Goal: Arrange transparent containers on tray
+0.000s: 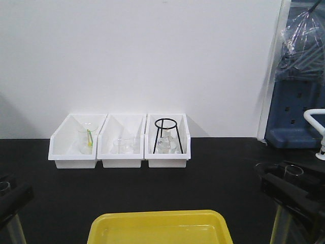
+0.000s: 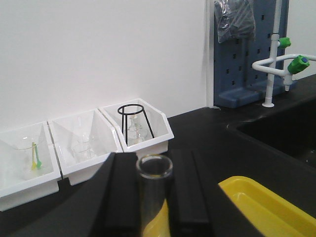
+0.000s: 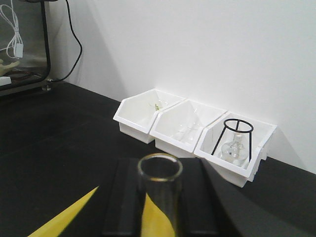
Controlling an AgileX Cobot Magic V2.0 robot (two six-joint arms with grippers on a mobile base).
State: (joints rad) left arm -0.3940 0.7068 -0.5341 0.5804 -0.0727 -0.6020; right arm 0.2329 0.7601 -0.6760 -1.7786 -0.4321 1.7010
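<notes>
One large bright yellow plastic tray (image 1: 152,217) on one black tabletop (image 1: 228,162). Two clear glass test tubes, long and slim: the left test tube (image 2: 154,205) and the right test tube (image 3: 159,207), one between the fingers of each of two black pincers, the left pincer (image 2: 154,160) and the right pincer (image 3: 159,165). Three white plastic bins: left bin (image 1: 73,162), middle bin (image 1: 122,163), right bin (image 1: 167,163). Two squat clear beakers: first beaker (image 1: 84,133), second beaker (image 1: 122,145). One round clear glass flask (image 1: 165,146). One black wire tripod stand (image 1: 155,140). One small yellow-green stick (image 1: 90,139).

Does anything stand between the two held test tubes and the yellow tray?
Nothing visible. The left test tube and right test tube flank the yellow tray; only black bench lies between. The white bins stand behind.
</notes>
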